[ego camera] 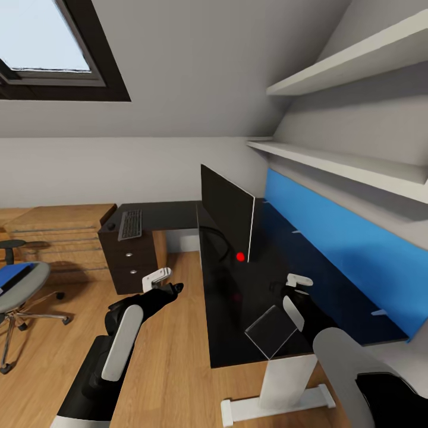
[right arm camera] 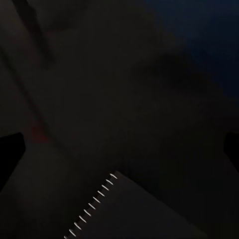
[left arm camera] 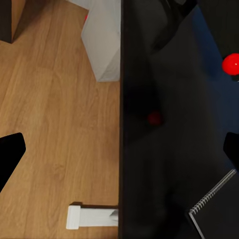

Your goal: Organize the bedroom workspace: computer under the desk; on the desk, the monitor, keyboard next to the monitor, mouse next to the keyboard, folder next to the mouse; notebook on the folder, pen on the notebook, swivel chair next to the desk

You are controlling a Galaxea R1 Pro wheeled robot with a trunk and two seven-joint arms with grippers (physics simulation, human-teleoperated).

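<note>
While the right gripper (ego camera: 295, 284) hovers at lower right of the head view over the desk (ego camera: 238, 321), fingertips spread wide and empty in its wrist view, the notebook (ego camera: 271, 331) lies flat beneath, probably awaiting the folder (ego camera: 13, 278) on the swivel chair (ego camera: 21, 291) at far left. The left gripper (ego camera: 163, 282), likewise spread, hangs over floor. Only the wrist views reveal the notebook's spiral binding (right arm camera: 92, 205).

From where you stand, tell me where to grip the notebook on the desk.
Probably best to take the notebook by its free corner near the desk front edge, coming from above with the right gripper. It lies flat and thin, turned diagonally, so an edge pinch opposite the spiral binding suits it.
</note>
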